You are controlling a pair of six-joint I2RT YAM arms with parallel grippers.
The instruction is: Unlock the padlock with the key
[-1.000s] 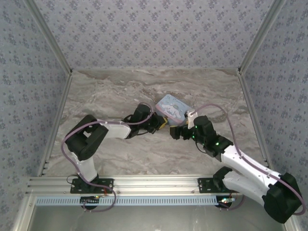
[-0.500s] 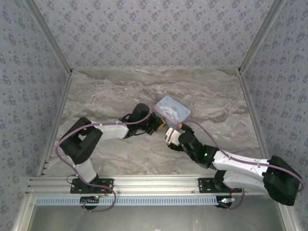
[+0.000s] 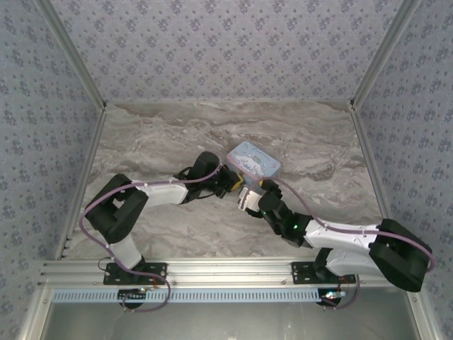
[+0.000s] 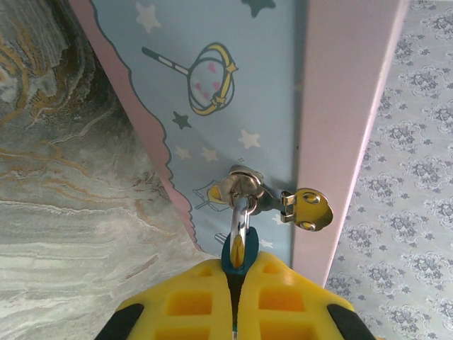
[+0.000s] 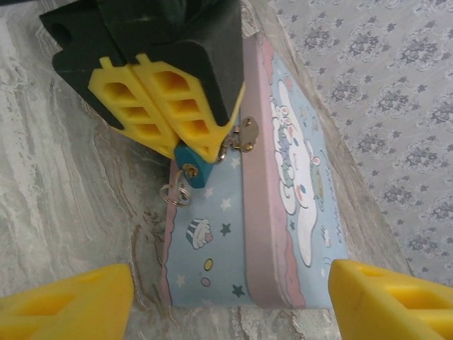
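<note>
Lab robot cell: aluminium frame (image 3: 226, 270), floral-papered wall panels (image 3: 226, 49) enclosing marble-look table (image 3: 163, 134).

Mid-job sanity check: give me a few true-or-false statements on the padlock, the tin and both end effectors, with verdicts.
1. The left end effector is clamped on the padlock. True.
2. The right end effector is shut. False: its yellow fingers stand wide apart, short of the padlock.
3. The padlock's shackle passes through the clasp on the tin. True.
4. The tin's lid is raised. False: the lid is down, with the padlock hanging in the clasp.
</note>
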